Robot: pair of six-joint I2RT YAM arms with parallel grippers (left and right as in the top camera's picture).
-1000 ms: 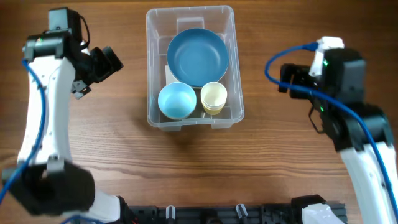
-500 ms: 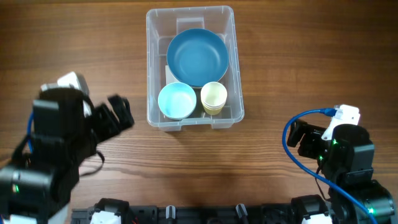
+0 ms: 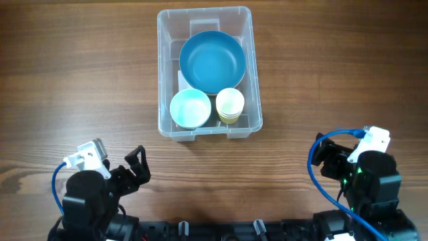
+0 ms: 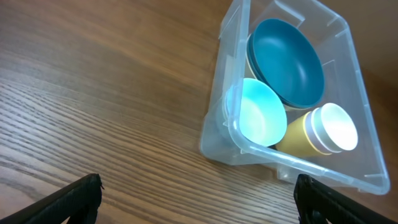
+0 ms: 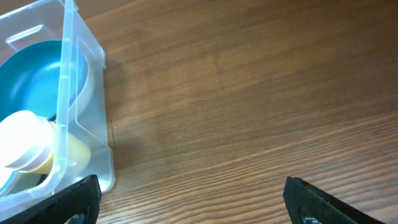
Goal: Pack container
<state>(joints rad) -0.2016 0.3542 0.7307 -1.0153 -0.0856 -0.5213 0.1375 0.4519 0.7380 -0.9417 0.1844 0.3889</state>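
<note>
The container (image 3: 163, 67) is a clear plastic bin at the table's top centre. It holds a large dark blue bowl (image 3: 212, 61), a small light blue bowl (image 3: 190, 108) and a stack of yellow cups (image 3: 230, 104). It also shows in the left wrist view (image 4: 360, 137) with the same items, and at the left of the right wrist view (image 5: 78, 93). My left gripper (image 3: 132, 175) is open and empty at the front left, well away from the bin. My right gripper (image 3: 328, 161) is open and empty at the front right.
The wooden table (image 3: 80, 80) stretches bare on both sides of the bin. A black rail (image 3: 221, 231) runs along the front edge between the two arm bases.
Both arms have pulled back from beside the bin to the front edge of the table, left arm to the front left, right arm to the front right. The bin's contents have not moved.
</note>
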